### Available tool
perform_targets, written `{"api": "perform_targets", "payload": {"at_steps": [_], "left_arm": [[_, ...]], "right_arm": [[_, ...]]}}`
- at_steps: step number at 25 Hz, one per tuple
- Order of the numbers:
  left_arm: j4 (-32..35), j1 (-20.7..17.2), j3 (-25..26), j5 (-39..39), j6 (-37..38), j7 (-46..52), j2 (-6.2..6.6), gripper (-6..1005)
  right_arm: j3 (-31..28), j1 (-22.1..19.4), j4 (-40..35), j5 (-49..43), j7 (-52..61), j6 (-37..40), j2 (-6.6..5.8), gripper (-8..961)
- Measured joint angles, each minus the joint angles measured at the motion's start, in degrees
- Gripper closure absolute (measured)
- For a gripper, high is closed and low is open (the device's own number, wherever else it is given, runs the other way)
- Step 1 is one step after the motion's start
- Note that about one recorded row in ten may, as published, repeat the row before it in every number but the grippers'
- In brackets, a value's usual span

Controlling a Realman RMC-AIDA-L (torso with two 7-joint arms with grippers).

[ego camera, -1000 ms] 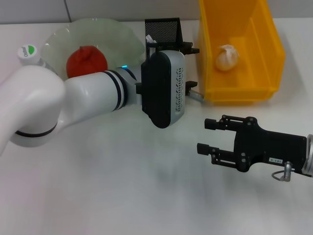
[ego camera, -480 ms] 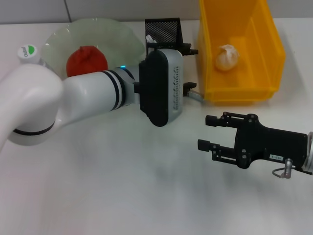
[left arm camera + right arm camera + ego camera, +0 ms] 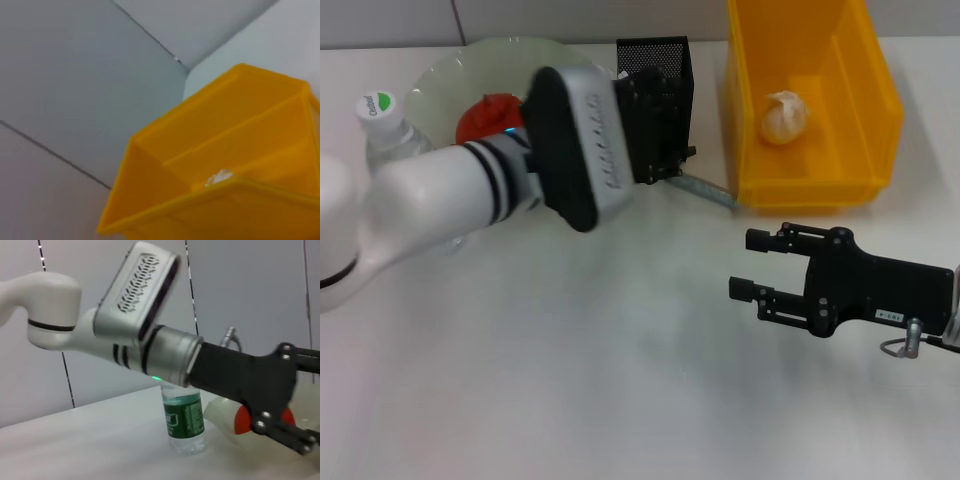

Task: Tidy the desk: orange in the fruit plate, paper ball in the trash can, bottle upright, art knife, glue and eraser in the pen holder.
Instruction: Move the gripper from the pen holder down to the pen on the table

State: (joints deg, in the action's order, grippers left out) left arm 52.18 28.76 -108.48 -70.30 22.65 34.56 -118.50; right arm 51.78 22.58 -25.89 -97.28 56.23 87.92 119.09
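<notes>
Desk (image 3: 570,400): white surface carrying all items listed.

Left arm: white, reaching across from the robot's left. Its left claw (image 3: 665,150) is at the pen holder, overlapping that cup's front in the head view. A grey metal rod-like object (image 3: 705,190) projects from under the claw toward the trash can, lying slantwise low over the desk; the claw does not have hold of it, and its fingers stand wide apart.

Trash can (image 3: 860,150): bright yellow bin, at the far right of the desk. Seen from the left wrist view as a yellow box (image 3: 240,160) with the white wad inside.

Fruit plate (image 3: 560,70): pale green scalloped dish, at the far left, partly behind the left arm.

Right claw (image 3: 745,265): black, hovering above the desk in front of the trash can, well apart from it; two fingers (image 3: 765,240) parted, nothing between them.

Pen holder (image 3: 655,55): black mesh cup, upright, between fruit plate and trash can.

Bottle (image 3: 385,125): clear, green label, standing upright just beside the fruit plate on its left; also visible in the right wrist view (image 3: 185,417).

Orange (image 3: 485,115): red-orange, lying in the fruit plate, partly hidden by the left arm.

Paper ball (image 3: 785,115): crumpled white wad, resting on the floor of the trash can.
</notes>
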Motion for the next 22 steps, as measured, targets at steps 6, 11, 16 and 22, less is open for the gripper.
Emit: {"api": "perform_targets", "payload": {"at_steps": [6,11,16,22], "left_arm": [[0.3,-3.2,9.5,-1.0,11.8,8.1,0.36,209],[-0.7,-4.7,19.0,-4.2,23.9,14.9,0.46,211],[-6.5,-5.0,30.2,-6.6,42.2,20.6,1.33,213],[-14.5,-4.8,35.3,-6.9,57.4,22.5,3.87,215]], "right_arm": [[-0.3,0.0,-0.2,0.0,0.1,0.0,0.00,325],[-0.3,0.0,-0.4,0.0,0.3,0.0,-0.01,325],[-0.4,0.2,-0.5,0.0,0.5,-0.1,-0.25,325],[-1.2,1.0,-1.2,0.0,2.3,0.5,-0.70,325]]}}
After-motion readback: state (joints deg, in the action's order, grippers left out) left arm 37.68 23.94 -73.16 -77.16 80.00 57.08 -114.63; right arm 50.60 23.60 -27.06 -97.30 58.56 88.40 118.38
